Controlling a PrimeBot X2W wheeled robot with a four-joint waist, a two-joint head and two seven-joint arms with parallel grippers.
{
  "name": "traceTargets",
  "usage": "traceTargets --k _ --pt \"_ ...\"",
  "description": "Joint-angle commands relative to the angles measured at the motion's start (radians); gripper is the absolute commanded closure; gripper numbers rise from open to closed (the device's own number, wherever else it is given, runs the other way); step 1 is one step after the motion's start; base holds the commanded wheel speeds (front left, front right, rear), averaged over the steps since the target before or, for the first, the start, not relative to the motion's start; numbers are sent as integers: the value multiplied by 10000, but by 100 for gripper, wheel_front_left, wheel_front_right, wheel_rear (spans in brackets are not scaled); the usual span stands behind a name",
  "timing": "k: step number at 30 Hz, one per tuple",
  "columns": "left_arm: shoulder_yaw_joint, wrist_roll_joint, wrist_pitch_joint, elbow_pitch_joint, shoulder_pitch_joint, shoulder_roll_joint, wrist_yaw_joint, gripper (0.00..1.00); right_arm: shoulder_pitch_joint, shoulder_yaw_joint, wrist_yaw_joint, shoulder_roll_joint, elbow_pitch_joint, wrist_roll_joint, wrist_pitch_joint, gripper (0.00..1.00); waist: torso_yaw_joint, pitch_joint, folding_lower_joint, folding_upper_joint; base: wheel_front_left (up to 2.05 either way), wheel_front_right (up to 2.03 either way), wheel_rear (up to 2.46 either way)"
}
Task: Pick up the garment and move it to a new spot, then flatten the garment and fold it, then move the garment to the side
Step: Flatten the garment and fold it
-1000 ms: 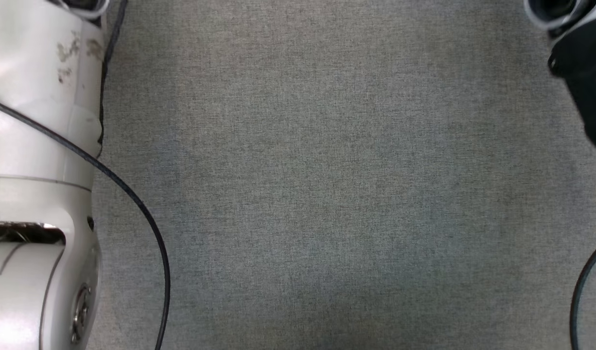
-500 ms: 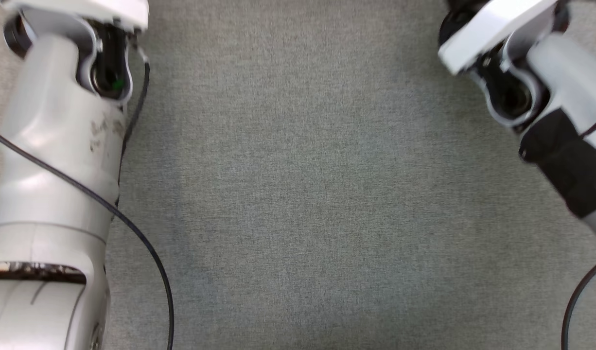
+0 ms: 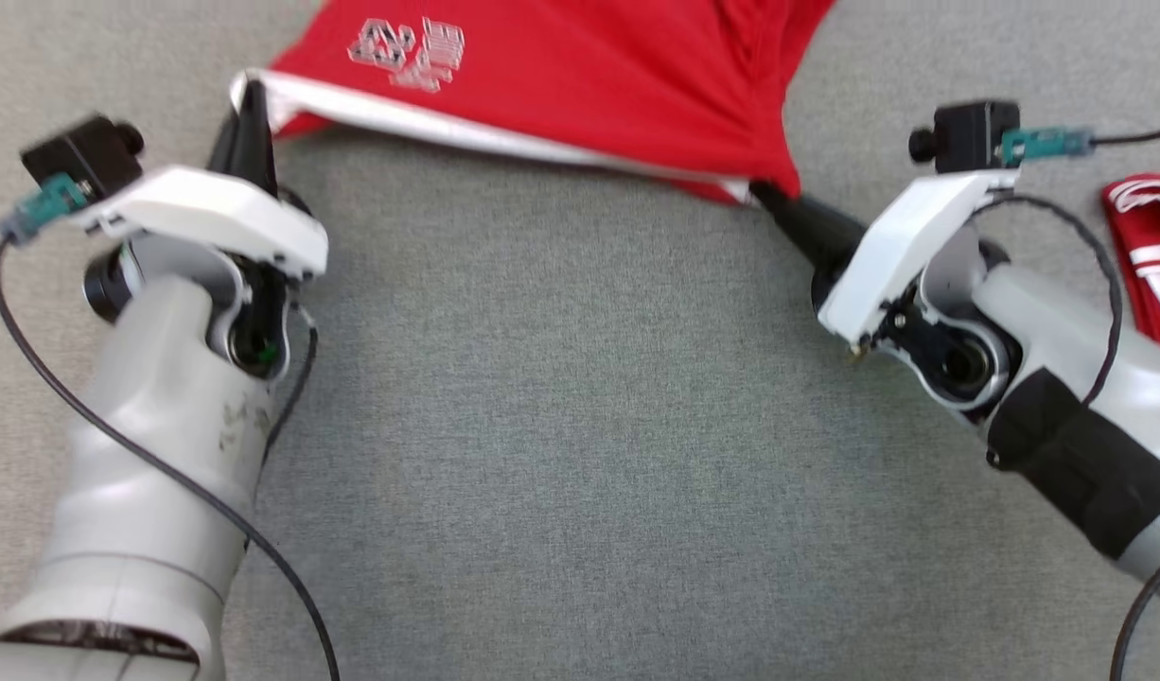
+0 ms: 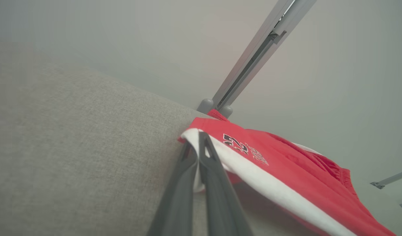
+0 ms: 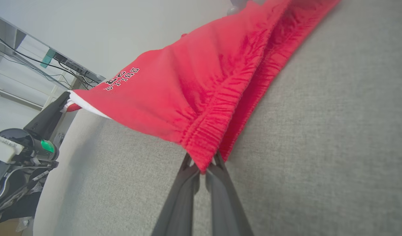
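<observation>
Red garment point(image 3: 580, 66) stretched between my two claws over the far part of the grey fabric-covered bench point(image 3: 580, 426).

My left claw point(image 3: 251, 95) is closed tight on the corner with the broad white band. That corner is toward the bench's left side. My right claw point(image 3: 760, 192) is closed tight on the gathered, ribbed elastic edge, toward the bench's right side. The cloth between the two grips is pulled into a taut line, with folds fanning out from the right grip.

The garment is bright red. It has a white stripe along one edge and a puckered elastic band along another. Near the left grip there is a small printed emblem with lettering, outlined in white.

The held edge hangs clear of the bench and throws a shadow on it. The rest of the cloth runs away toward the bench's far edge.

A second red-and-white cloth point(image 3: 1148, 246) lies at the bench's right edge, beside my right arm.
</observation>
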Motion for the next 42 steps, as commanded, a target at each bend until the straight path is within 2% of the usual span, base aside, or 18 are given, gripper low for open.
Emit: traceTargets --k 1,12,24,34,42 --pt "-133 -78 -35 80 289 80 -11 100 293 74 -3 -113 117 169 147 100 56 -372 -1 0 0 0 0" --pt "-1163 -284 -36 467 1698 47 -10 100 1575 122 -3 -182 187 1009 979 100 105 -1714 -1 0 0 0 0" --pt "-1975 -474 -36 20 3485 150 -10 100 3210 231 -3 -621 -252 1090 1692 100 258 -3251 -1 0 0 0 0" --pt "-2930 -693 -36 -673 4785 443 -10 100 4245 356 -3 -994 -784 858 1646 100 349 -4121 -1 0 0 0 0" --pt "-3137 -917 -36 -1317 5683 722 -10 100 5067 403 -1 -1224 -1268 791 1456 100 330 -4588 -1 0 0 0 0"
